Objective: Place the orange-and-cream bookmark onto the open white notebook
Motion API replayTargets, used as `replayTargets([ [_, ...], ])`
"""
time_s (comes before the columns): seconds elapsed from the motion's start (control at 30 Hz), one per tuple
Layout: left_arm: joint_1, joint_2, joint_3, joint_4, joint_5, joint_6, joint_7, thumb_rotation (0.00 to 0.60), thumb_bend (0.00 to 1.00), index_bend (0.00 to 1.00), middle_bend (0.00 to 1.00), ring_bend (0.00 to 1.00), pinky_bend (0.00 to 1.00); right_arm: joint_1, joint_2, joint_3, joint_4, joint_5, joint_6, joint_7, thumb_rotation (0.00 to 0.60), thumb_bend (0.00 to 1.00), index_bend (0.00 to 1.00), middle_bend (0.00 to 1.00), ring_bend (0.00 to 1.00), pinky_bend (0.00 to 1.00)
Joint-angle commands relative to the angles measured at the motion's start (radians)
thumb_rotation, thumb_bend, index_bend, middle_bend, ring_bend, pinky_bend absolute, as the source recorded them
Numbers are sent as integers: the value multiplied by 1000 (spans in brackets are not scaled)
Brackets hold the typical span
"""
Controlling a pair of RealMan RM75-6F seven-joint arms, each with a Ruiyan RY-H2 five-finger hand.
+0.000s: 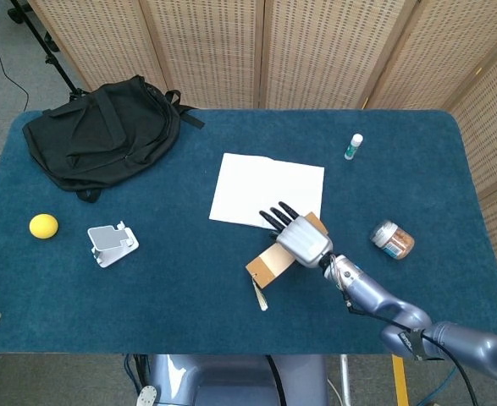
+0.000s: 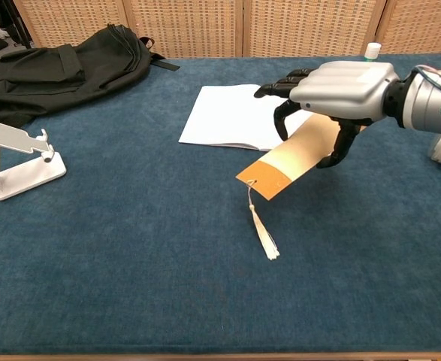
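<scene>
The right hand (image 2: pixel 345 89) holds the orange-and-cream bookmark (image 2: pixel 288 159) lifted off the blue surface (image 2: pixel 130 256), its index finger and thumb holding the card by its two long edges, though the grip point is partly hidden by the hand itself. The bookmark slopes down toward the left, its orange end lowest, and its pale tassel (image 2: pixel 263 229) hangs from that end with the tip resting on or just above the surface; which of the two is hard to tell. In the head view the hand (image 1: pixel 300 237) sits over the near edge of the open white notebook (image 1: pixel 256 182), with the bookmark (image 1: pixel 269 261) reaching out past that edge over the surface. The notebook lies flat and open near the middle.

A black backpack (image 1: pixel 104 135) lies at the far left corner, a yellow ball (image 1: pixel 43 226) and a white phone stand (image 1: pixel 111 244) sit nearer on the left, and a glue stick (image 1: pixel 353 146) stands and a small jar (image 1: pixel 392 239) lies on its side to the right. A sliver of the left hand shows at the left edge of the head view.
</scene>
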Motion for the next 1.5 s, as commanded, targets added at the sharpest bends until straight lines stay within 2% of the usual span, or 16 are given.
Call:
replayTargets([
  [0.03, -13, -6, -9, -10, -24, -23, 22, 600, 0, 0, 0, 0, 0, 89, -56, 1, 176, -41, -73, 63, 600, 246, 516, 0, 0, 0],
  [0.2, -25, -12, -19, -19, -51, -44, 48, 600, 0, 0, 0, 0, 0, 147, -105, -40, 338, -127, -73, 131, 600, 257, 517, 0, 0, 0],
  [0.37, -41, -29, -29, -23, -86, -73, 94, 600, 0, 0, 0, 0, 0, 216, -165, -102, 565, -230, -53, 216, 600, 260, 522, 0, 0, 13],
  [0.53, -48, -38, -33, -25, -103, -84, 117, 600, 0, 0, 0, 0, 0, 251, -218, -154, 735, -282, -23, 317, 600, 260, 523, 0, 0, 31],
  [0.67, -50, -41, -35, -21, -106, -85, 121, 600, 0, 0, 0, 0, 0, 263, -253, -183, 826, -298, -11, 377, 600, 311, 523, 0, 0, 46],
  [0.93, -57, -40, -38, -19, -118, -96, 117, 600, 0, 0, 0, 0, 0, 271, -332, -241, 982, -322, 9, 459, 600, 301, 521, 0, 0, 49],
  [1.03, -58, -40, -38, -18, -118, -97, 116, 600, 0, 0, 0, 0, 0, 275, -365, -262, 1038, -334, 21, 453, 600, 221, 454, 0, 0, 52],
  [1.2, -58, -41, -34, -18, -116, -99, 115, 600, 0, 0, 0, 0, 0, 271, -432, -256, 1146, -319, 43, 362, 600, 104, 218, 0, 0, 56],
  [1.27, -59, -41, -34, -17, -116, -100, 114, 600, 0, 0, 0, 0, 0, 270, -448, -252, 1178, -311, 41, 327, 600, 39, 81, 0, 0, 55],
  [1.33, -59, -40, -33, -16, -116, -101, 113, 600, 0, 0, 0, 0, 0, 266, -462, -236, 1196, -289, 39, 305, 600, 4, 12, 0, 0, 55],
  [1.5, -59, -39, -33, -15, -119, -103, 104, 600, 0, 0, 0, 0, 0, 249, -474, -184, 1203, -224, 73, 272, 600, 5, 0, 0, 0, 55],
])
